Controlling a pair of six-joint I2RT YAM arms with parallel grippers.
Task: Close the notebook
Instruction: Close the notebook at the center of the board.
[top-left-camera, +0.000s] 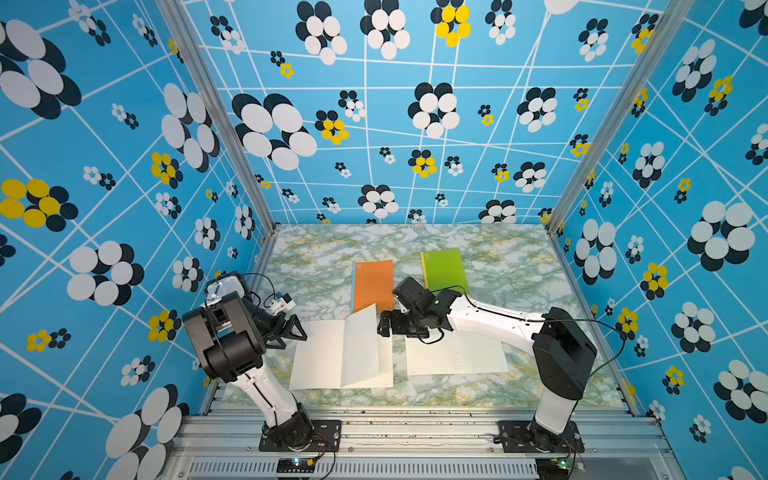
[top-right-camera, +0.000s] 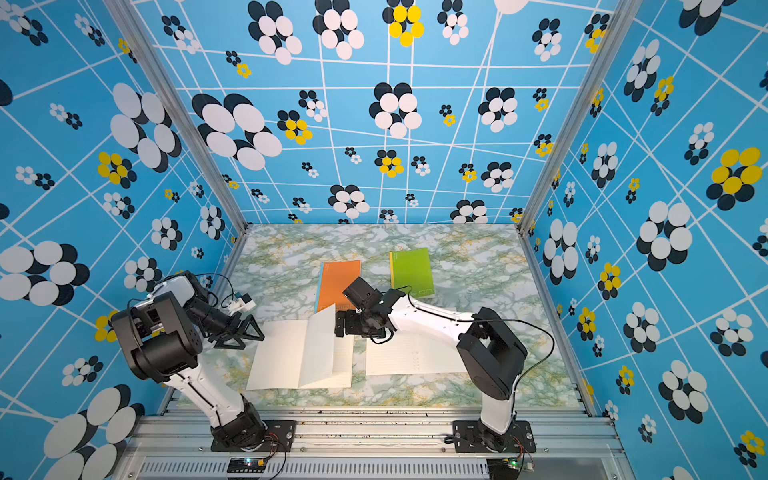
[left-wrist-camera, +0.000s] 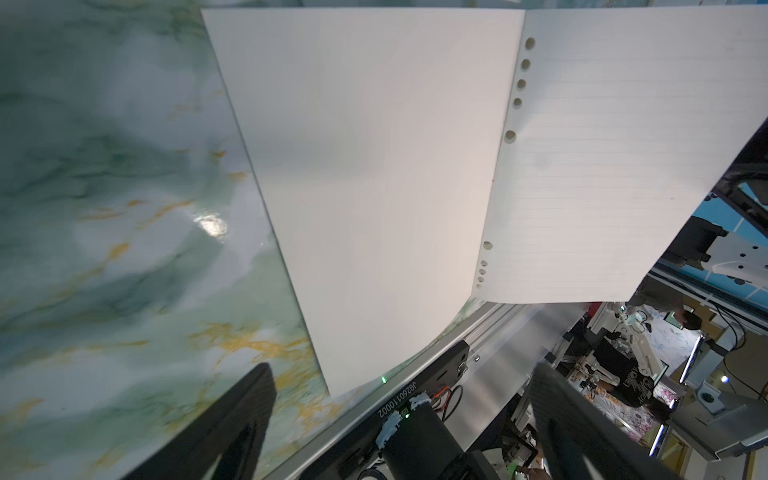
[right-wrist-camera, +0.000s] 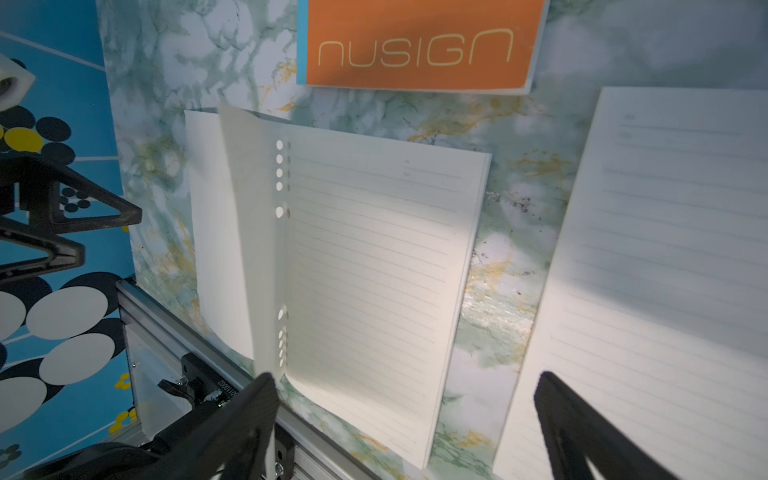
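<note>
The open notebook lies at the front left of the table, white pages up. One lined leaf stands up from its spine, leaning over the right-hand page. My right gripper hovers open just right of that leaf's far top corner, with nothing between its fingers. My left gripper is open beside the far left corner of the blank left page, apart from it and holding nothing.
A second open lined notebook lies under my right forearm. A shut orange notebook and a shut green one lie farther back. The aluminium front rail runs just before the notebooks, and patterned walls enclose three sides.
</note>
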